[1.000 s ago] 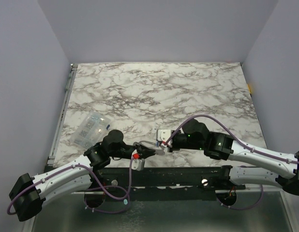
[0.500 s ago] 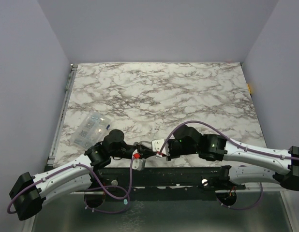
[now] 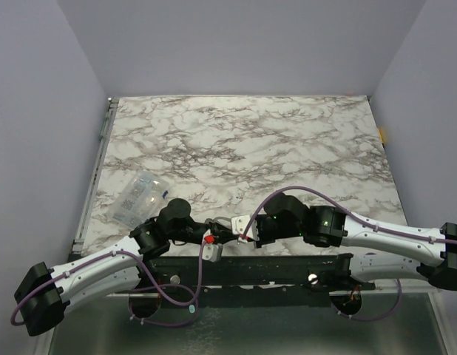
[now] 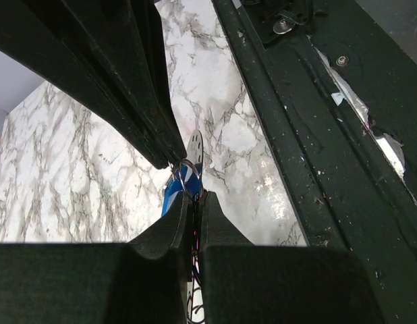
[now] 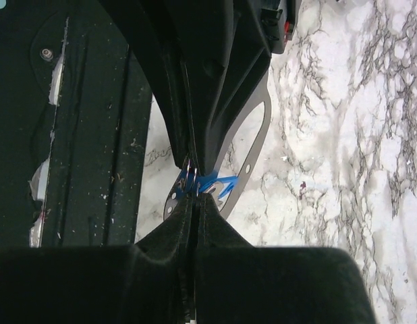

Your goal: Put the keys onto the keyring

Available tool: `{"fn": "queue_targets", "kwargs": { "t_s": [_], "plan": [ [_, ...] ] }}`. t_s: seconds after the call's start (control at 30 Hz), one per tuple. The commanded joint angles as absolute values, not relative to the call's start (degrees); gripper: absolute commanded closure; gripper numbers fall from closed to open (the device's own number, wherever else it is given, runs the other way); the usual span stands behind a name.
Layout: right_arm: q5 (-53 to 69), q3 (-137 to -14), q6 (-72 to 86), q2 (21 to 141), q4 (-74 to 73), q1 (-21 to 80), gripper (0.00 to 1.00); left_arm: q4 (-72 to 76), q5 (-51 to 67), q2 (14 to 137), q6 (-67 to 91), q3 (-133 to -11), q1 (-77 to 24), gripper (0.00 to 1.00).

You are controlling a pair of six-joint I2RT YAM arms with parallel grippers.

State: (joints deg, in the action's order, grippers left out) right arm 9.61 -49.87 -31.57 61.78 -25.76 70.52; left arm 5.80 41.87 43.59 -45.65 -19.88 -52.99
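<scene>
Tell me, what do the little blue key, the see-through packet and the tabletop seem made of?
Blue key: probably plastic, judging by its bright, even blue colour.
Packet: thin clear plastic film; the table shows through it, with printed marks.
Tabletop: white with grey veins like marble, smooth and slightly glossy; it may be printed laminate rather than stone.

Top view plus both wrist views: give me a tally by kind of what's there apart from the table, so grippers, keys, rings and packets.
Grippers: 2, left gripper and right gripper
Blue-headed key: 1
Silver keys: 0 that can be told apart for sure
Keyring: 1
Clear plastic packet: 1
Total: 5
</scene>
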Motion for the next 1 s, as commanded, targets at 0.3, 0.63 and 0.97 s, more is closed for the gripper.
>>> {"fn": "queue_targets", "kwargs": {
  "t_s": [0.3, 0.63, 0.97],
  "plan": [
    [8.9, -52.2, -34.0, 61.1, -24.7, 71.1, 0.99, 5.3, 42.8, 43.7, -46.0, -21.5, -54.0, 1.0],
    [12.6, -52.4, -33.6, 60.6, -25.6, 71.1, 0.99, 5.0, 42.8, 44.1, -46.5, -21.6, -54.2, 1.0],
    [14.5, -53.4, -34.3, 62.1, -28.0, 71.6, 0.99, 4.7, 42.5, 44.2, -46.8, -21.7, -54.2, 1.0]
  ]
}}
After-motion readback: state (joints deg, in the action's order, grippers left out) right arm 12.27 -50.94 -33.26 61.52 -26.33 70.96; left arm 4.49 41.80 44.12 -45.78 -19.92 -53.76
